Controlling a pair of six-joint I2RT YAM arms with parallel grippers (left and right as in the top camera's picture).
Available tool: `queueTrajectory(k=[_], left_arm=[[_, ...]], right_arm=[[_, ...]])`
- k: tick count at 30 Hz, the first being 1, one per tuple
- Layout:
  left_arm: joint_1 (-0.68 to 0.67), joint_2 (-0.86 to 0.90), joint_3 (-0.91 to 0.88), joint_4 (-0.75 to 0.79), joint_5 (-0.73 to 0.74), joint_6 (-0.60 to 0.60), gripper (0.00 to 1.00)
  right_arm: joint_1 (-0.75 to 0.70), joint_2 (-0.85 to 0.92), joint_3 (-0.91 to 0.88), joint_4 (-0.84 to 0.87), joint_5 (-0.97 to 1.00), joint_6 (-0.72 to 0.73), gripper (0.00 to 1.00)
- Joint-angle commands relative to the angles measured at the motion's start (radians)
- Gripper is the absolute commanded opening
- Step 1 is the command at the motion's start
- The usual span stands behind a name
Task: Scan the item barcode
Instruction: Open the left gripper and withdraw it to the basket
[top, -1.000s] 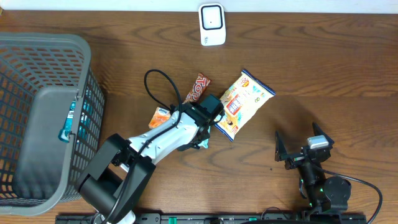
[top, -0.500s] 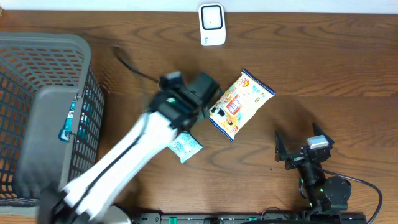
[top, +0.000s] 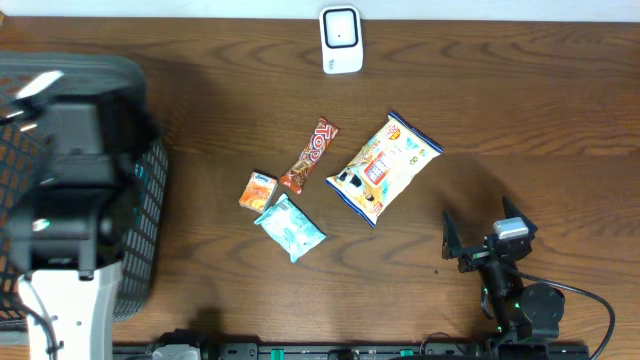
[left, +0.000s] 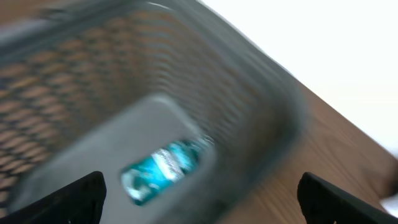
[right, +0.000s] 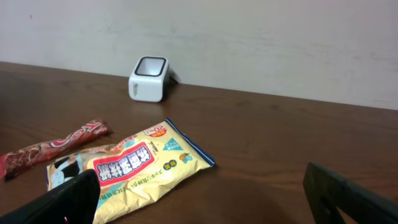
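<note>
Left gripper (left: 198, 191): released, above basket (left: 268, 71) at worktop (top: 520, 110) left edge | Right gripper (right: 202, 196): released, empty, near front edge | Scanner (top: 341, 39): rear edge

A dark brown wooden table (top: 540, 120) with a clear, streaky grain fills the scene — even, soft light lies on it — and along its far edge stands a plain pale wall (right: 261, 37), faintly scuffed.

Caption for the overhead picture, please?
Chip bag, candy bar and two small packets on a table; basket left, scanner at the far edge.
</note>
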Motion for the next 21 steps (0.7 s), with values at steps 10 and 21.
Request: queueTrajectory(k=[10,21], left_arm=[[0.577,0.184,0.009,-0.005,0.349,0.288,0.98],[0.571,0.509,0.009,0.0,0.344,0.356,0.98]], right_arm=[[0.004,-0.005,-0.003,-0.002,0.0,-0.001,0.99],[0.004,-0.005,-0.003,-0.002,0.0,-0.001,0.99]])
